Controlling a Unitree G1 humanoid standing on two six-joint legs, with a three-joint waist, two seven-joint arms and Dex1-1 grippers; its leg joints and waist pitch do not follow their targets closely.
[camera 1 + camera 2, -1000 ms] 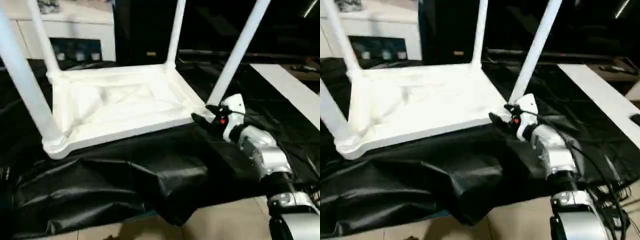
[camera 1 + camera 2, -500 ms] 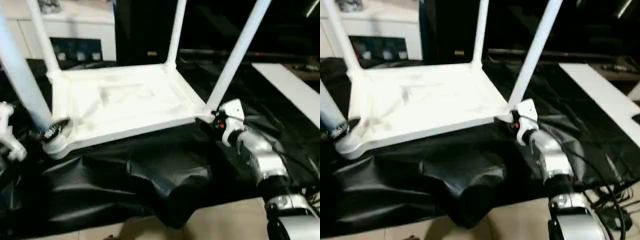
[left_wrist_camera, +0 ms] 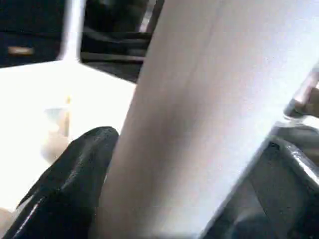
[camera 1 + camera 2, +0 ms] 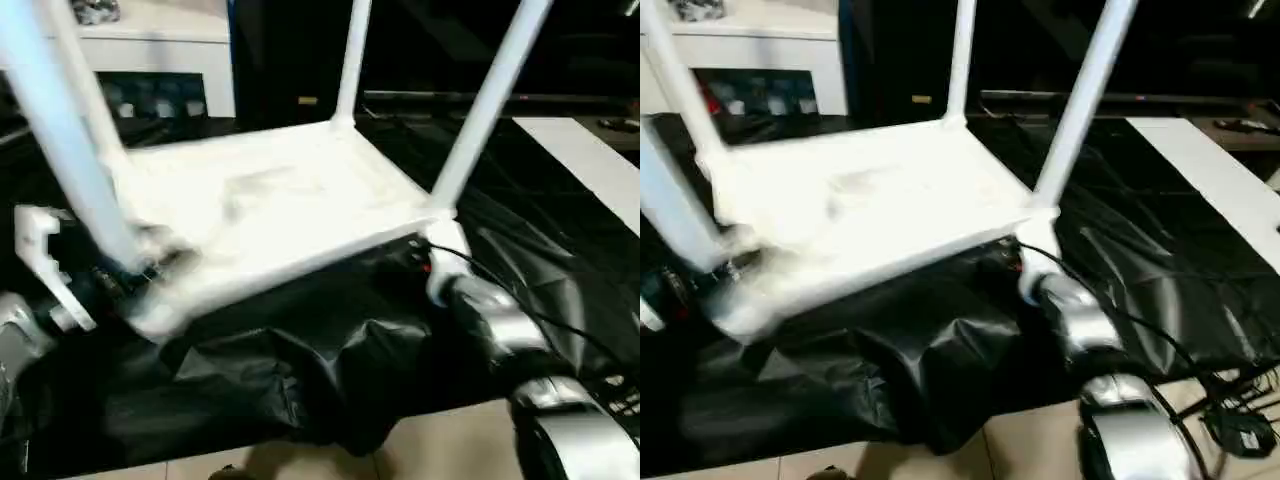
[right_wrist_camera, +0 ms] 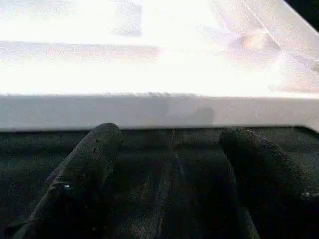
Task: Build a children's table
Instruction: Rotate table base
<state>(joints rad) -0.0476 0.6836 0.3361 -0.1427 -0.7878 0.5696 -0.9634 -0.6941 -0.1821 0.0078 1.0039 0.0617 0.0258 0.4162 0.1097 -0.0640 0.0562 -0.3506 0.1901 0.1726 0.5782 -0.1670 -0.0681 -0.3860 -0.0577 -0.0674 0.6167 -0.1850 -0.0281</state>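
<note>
— White plastic children's table (image 4: 270, 205) lies upside down on the black sheet (image 4: 300, 360) covering the desk, its four tapered tube legs pointing up. Where are the grippers?

— Left gripper (image 3: 164, 149) straddles the near-left leg (image 4: 70, 140) close to its socket, black fingers (image 3: 70, 179) spread wide either side; whether they press it, I cannot tell. Right gripper (image 5: 169, 164) sits open just below the table's near-right edge (image 5: 149, 112), holding nothing.

— Any room around the table?

— Crumpled sheet spreads in front of the near edge, then bare floor (image 4: 440, 450). Right of the table, a flat white panel (image 4: 590, 170) lies well apart. Behind the table stands a white cabinet (image 4: 160, 50).
</note>
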